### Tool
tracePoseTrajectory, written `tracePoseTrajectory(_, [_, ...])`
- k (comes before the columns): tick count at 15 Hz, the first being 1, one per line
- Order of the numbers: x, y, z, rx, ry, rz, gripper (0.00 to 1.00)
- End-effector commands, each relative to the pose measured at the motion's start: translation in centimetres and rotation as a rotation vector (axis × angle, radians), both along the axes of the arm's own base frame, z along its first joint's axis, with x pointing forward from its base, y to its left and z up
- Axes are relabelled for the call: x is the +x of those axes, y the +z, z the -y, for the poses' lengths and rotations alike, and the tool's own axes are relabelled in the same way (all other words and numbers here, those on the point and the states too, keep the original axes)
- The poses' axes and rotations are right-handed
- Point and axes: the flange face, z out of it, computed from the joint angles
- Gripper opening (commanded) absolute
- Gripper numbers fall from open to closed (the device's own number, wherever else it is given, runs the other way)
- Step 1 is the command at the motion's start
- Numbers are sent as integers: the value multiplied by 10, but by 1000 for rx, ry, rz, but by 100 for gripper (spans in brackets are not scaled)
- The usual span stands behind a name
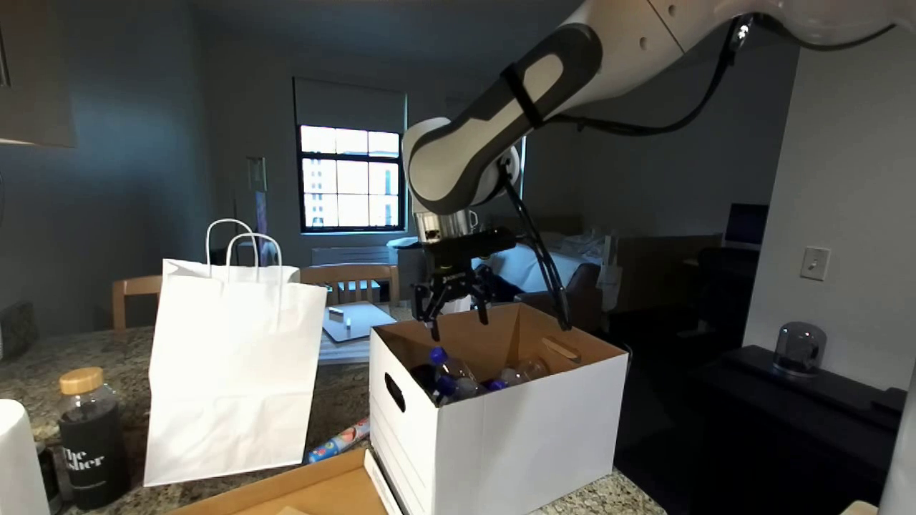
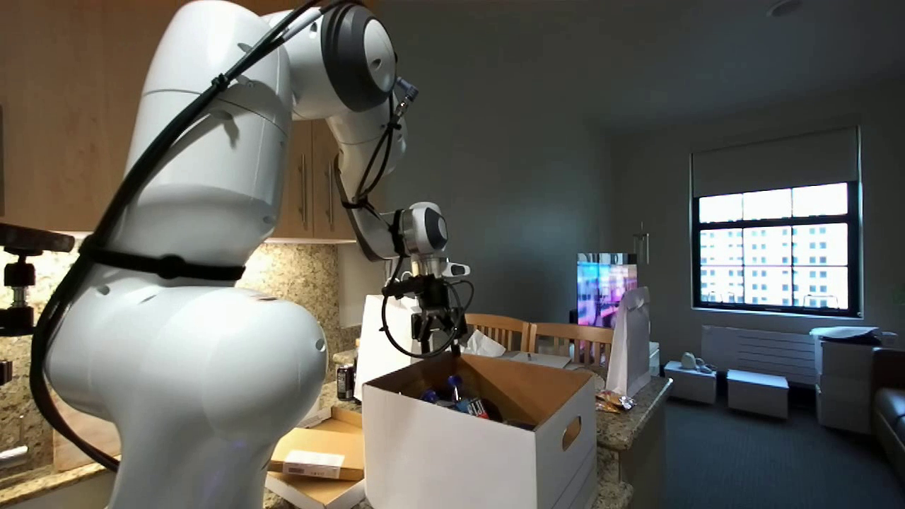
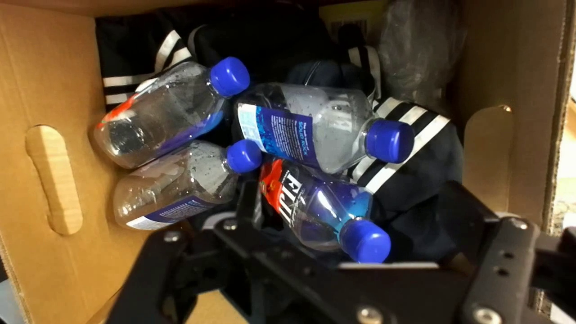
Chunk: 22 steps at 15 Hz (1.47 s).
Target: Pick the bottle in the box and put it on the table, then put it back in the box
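Observation:
The white box (image 1: 529, 429) stands on the speckled counter, its top open and brown inside. Several clear bottles with blue caps lie in it; which one is the bottle I cannot tell. In the wrist view, a red-and-blue labelled bottle (image 3: 310, 207) lies at the lower middle, seen between the fingers; above it is another bottle (image 3: 333, 121), and to the left lie bottles (image 3: 162, 108) too. My gripper (image 1: 459, 327) hangs over the box opening, fingers spread, holding nothing. A laptop (image 1: 361, 322) rests on a pale surface behind; I cannot tell whether that is the table.
Black striped fabric (image 3: 414, 139) lies under the bottles. Beside the box are a white paper bag (image 1: 236, 379), an open cardboard tray (image 1: 322, 493) and a dark bottle with a wooden lid (image 1: 91, 443). The box walls surround the space below my gripper.

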Motion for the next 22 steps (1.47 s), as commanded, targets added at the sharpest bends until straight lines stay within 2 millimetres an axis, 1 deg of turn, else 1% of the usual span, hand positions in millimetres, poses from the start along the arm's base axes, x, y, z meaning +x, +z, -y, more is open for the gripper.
tracePoseTrajectory(1, [4, -15, -2, -35, -21, -2, 100])
tracePoseTrajectory(4, [5, -27, -8, -57, -11, 2, 100])
tracePoseTrajectory(10, [13, -41, -21, -107, -26, 38, 100])
tracePoseTrajectory(15, [25, -43, -26, -129, -53, 67, 100])
tracePoseTrajectory(16, [26, -43, -26, -127, -64, 65, 100])
tracePoseTrajectory(17, [23, -42, -24, -116, -37, 44, 100])
tracePoseTrajectory(21, [26, -43, -25, -115, -43, 46, 100])
tracePoseTrajectory(22, [27, -41, -23, -109, -57, 57, 100])
